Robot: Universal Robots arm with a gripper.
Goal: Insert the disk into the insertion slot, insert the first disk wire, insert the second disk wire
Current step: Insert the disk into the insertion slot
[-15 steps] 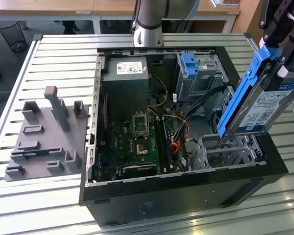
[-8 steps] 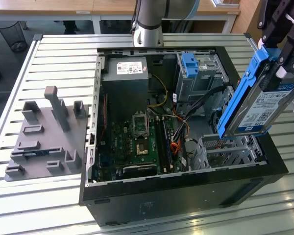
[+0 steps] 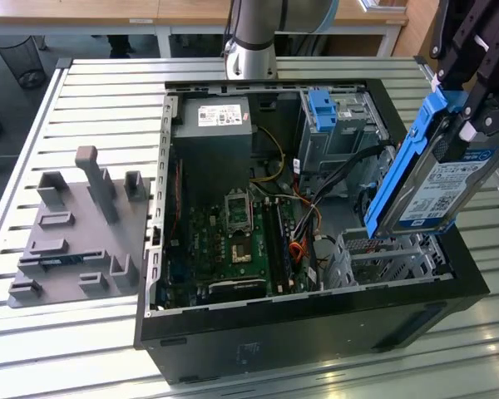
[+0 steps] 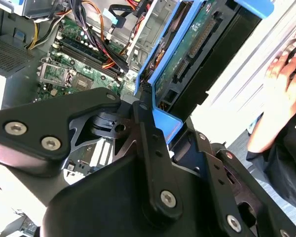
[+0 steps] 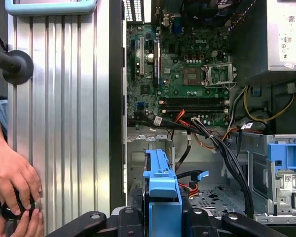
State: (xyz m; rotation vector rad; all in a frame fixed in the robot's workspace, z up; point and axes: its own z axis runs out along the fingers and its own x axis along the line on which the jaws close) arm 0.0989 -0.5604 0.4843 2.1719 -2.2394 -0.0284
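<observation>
My gripper (image 3: 464,112) hangs over the case's side on the exterior view's right, shut on the disk (image 3: 449,183). The disk is a silver drive with a white-and-blue label in a bright blue carrier (image 3: 406,162). It is tilted steeply, with its lower end just above the insertion slot (image 3: 391,249), a low perforated metal cage in the case's near corner. In the second wrist view the disk's green underside (image 4: 197,44) shows beyond the fingers (image 4: 148,128). The first wrist view looks along the blue carrier (image 5: 163,192) toward the slot (image 5: 212,197). Black and orange disk wires (image 5: 207,136) lie loose beside the slot.
The open black case (image 3: 316,316) lies on a slatted metal table (image 3: 108,108). A taller grey cage holding a blue tray (image 3: 323,112) stands at the back. A grey fixture plate (image 3: 83,224) lies at the exterior view's left. A person's hands (image 5: 15,182) show at the table's edge in the wrist views.
</observation>
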